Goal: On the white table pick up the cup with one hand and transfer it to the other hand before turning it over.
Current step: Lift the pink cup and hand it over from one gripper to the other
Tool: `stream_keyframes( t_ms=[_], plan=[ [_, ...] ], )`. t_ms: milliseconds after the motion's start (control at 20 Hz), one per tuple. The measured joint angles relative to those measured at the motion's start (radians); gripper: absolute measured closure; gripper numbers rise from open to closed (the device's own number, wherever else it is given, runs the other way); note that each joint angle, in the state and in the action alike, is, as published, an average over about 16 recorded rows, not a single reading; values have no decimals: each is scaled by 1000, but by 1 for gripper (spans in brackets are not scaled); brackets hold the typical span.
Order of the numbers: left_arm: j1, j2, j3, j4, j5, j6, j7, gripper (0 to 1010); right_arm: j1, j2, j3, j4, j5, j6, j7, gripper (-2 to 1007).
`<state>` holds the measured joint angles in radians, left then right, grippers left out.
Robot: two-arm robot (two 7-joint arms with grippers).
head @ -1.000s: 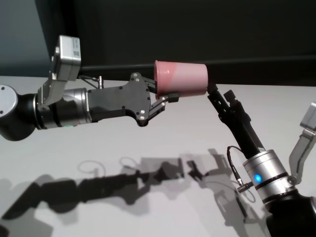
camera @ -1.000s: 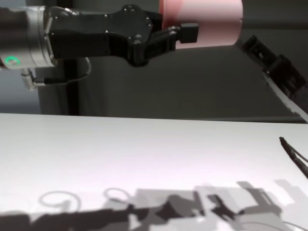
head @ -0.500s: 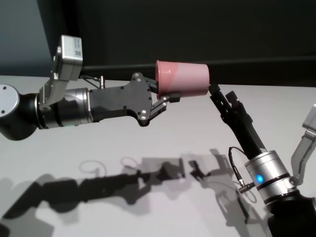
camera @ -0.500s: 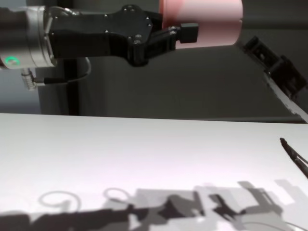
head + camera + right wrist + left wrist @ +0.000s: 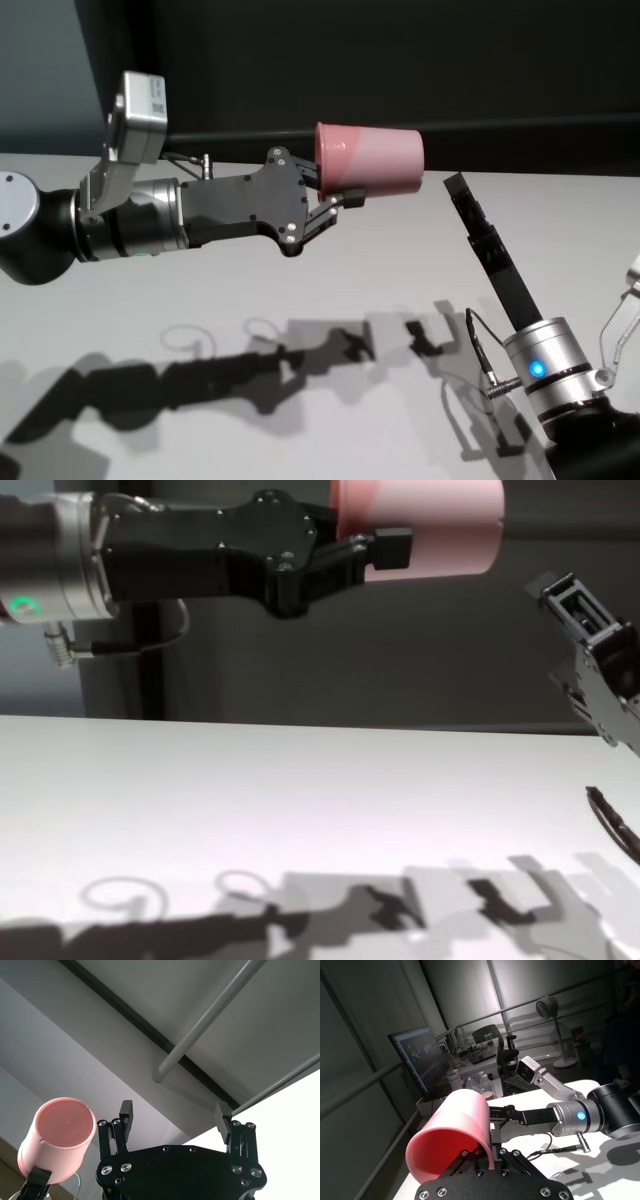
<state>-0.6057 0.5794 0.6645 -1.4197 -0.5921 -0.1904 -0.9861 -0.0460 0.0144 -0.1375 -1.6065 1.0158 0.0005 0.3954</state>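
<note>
The pink cup [image 5: 370, 160] hangs on its side well above the white table [image 5: 300, 280], rim towards my left arm and flat base towards my right. My left gripper [image 5: 338, 190] is shut on the cup's wall at the rim, as the chest view also shows with the left gripper [image 5: 385, 545] on the cup [image 5: 420, 520]. My right gripper [image 5: 458, 188] points up towards the cup's base from a short way to its right, open and empty. In the right wrist view the cup [image 5: 57, 1142] sits beside the right gripper [image 5: 174, 1116], outside its spread fingers [image 5: 125, 1115].
A dark wall with a horizontal rail [image 5: 520, 125] runs behind the table. Arm shadows [image 5: 300, 350] fall on the tabletop below. The left wrist view shows a monitor [image 5: 417, 1060] and office desks beyond the table's end.
My right gripper has turned about its wrist and drawn slightly back to the right, away from the cup's base. The left arm and the cup have stayed put.
</note>
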Motion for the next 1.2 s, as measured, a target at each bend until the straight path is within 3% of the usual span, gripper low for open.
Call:
stream_keyframes(
  t_ms=[400, 650, 950, 1200],
  plan=[
    [0, 0, 0, 0, 0, 0, 0, 973, -2, -14, 24, 35, 173, 75, 47, 3],
    [0, 0, 0, 0, 0, 0, 0, 973, -1, -19, 32, 46, 261, 118, 77, 4],
    [0, 0, 0, 0, 0, 0, 0, 973, 3, -23, 32, 51, 336, 152, 110, 4],
    [0, 0, 0, 0, 0, 0, 0, 973, 12, -21, 19, 53, 368, 167, 126, 3]
  ],
)
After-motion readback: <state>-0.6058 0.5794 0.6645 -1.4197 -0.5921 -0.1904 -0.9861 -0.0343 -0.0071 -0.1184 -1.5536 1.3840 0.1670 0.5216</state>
